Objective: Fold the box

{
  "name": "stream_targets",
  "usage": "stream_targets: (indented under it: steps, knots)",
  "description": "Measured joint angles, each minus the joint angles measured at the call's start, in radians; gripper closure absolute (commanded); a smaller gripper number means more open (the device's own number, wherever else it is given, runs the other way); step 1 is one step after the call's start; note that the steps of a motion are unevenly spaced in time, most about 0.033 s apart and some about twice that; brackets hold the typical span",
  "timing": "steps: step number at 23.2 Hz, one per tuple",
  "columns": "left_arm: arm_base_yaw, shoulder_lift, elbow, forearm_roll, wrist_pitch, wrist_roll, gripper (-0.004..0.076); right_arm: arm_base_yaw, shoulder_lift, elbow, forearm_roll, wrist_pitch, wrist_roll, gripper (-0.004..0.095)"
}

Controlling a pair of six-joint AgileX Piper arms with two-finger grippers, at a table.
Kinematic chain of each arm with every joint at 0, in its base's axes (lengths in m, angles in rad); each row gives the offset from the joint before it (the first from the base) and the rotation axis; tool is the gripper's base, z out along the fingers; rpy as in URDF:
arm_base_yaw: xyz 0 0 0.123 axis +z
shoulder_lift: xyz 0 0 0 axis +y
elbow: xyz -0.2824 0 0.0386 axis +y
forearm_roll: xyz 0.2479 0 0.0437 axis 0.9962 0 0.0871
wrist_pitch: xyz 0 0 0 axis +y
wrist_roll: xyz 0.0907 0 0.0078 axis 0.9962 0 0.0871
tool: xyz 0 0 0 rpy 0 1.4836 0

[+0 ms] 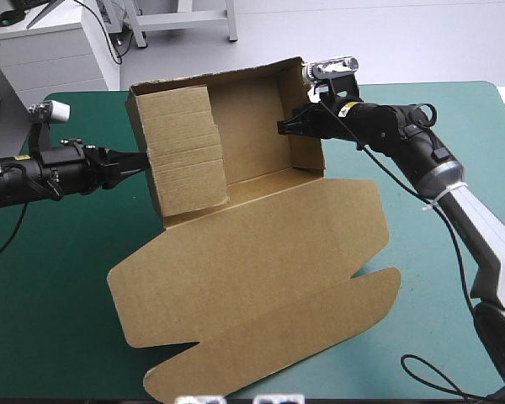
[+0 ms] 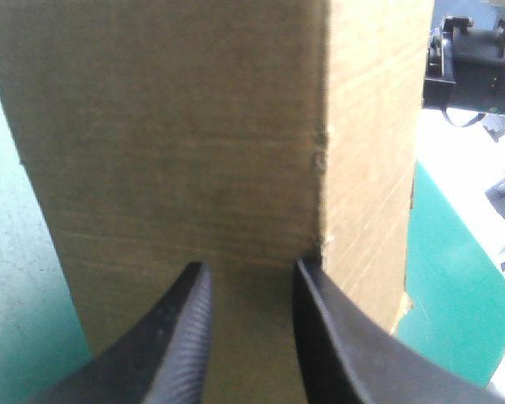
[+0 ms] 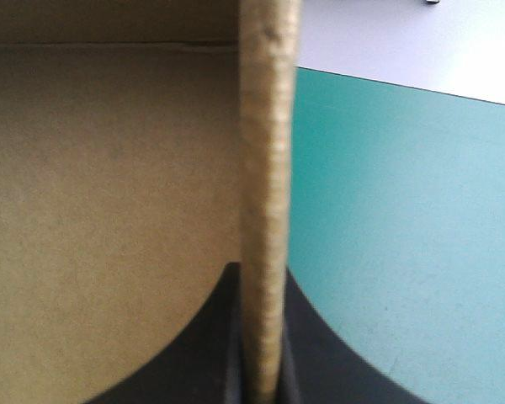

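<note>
Now the right gripper [image 1: 284, 126] is clamping the box's [image 1: 261, 252] right wall. The left gripper [image 1: 140, 162] is sitting at the opposite wall, fingers parted.

Setting: a robotics laboratory or test cell, not a home, shop or kitchen.

Indicators:
- Two robot arms work at one tabletop. The black left arm [image 1: 34, 172] enters from the left side, and the black and light grey right arm [image 1: 454, 198] enters from the right.
- The tabletop carries a plain teal-green cover [image 1: 50, 278].
- The work item on the cover is a part-folded brown board box [image 1: 261, 261].
- A pale grey drawer cabinet [image 1: 50, 55] stands beyond the far left corner. Black cables [image 1: 109, 34] trail over it. The dark devices on its top are too small to identify.
- Grey metal frame legs [image 1: 185, 17] stand on a bare pale floor [image 1: 387, 42] beyond the far edge.
</note>
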Motion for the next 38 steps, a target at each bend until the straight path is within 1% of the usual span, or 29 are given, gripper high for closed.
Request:
stream_targets:
  steps: [3,4,8,10,11,13,17,22,25,30,33,36,38]
  knots:
    - [0.000,0.000,0.000,0.000,0.001,0.000,0.0451,0.002,0.000,0.000,-0.009,0.000,0.008,0.0919]
    - [0.000,0.000,0.000,0.001,0.001,-0.001,0.0424,0.002,0.000,0.000,-0.010,0.001,0.009,0.0919]
    - [0.000,0.000,0.000,0.035,0.002,-0.065,0.0268,0.002,0.000,0.000,-0.017,0.004,0.015,0.0919]
    - [0.000,0.000,0.000,0.069,0.002,-0.125,0.0239,0.002,0.000,0.000,-0.028,0.006,0.019,0.0915]
    - [0.000,0.000,0.000,0.095,0.002,-0.168,0.0239,0.002,0.000,0.000,-0.038,0.008,0.026,0.0915]
    - [0.000,0.000,0.000,0.102,0.003,-0.186,0.0239,0.002,0.000,0.000,-0.045,0.008,0.028,0.0915]
    - [0.000,0.000,0.000,0.087,0.003,-0.196,0.0239,0.002,0.000,0.000,-0.048,0.011,0.032,0.0915]
    - [0.000,0.000,0.000,0.001,0.003,-0.200,0.0239,0.002,0.000,0.000,-0.052,0.018,0.032,0.0911]
    - [0.000,0.000,0.000,0.037,0.003,-0.200,0.0239,0.007,0.000,0.000,-0.056,0.019,0.039,0.0908]
    - [0.000,0.000,0.000,0.123,0.007,-0.200,0.0239,0.096,0.000,-0.011,-0.163,0.031,0.133,0.0907]
    - [-0.012,-0.001,0.000,0.199,0.007,-0.210,0.0240,0.136,0.000,-0.073,-0.245,0.090,0.186,0.0907]
    - [-0.064,-0.002,0.000,0.301,0.006,-0.268,0.0277,0.170,0.000,-0.142,-0.300,0.141,0.197,0.0907]
    - [-0.100,-0.004,0.000,0.379,-0.002,-0.309,0.0329,0.191,0.000,-0.167,-0.330,0.163,0.198,0.0907]
